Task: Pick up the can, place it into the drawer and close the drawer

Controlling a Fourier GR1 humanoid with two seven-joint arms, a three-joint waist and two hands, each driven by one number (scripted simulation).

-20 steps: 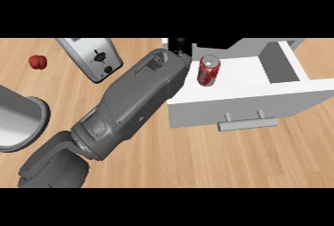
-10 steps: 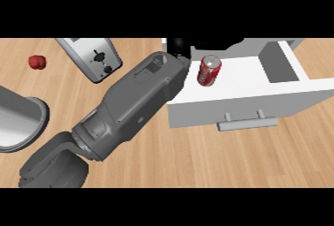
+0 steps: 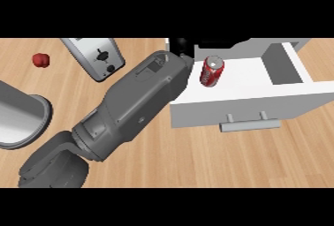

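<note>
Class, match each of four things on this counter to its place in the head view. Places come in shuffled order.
Things:
1. can
2. toaster
3. grey pot
4. small red object

Places:
A. at the left edge, cut off
B. standing in the open drawer
C. far left, near the top
D. just right of the small red object

Pairs: 1-B, 2-D, 3-A, 4-C

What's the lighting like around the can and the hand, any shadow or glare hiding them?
Head view: the light is even, with no glare; the can stands plainly lit in the drawer; only the drawer's right inner wall looks darker; the left hand is black against the view's top edge, cut off there and partly behind the forearm, so little of it shows.
</note>
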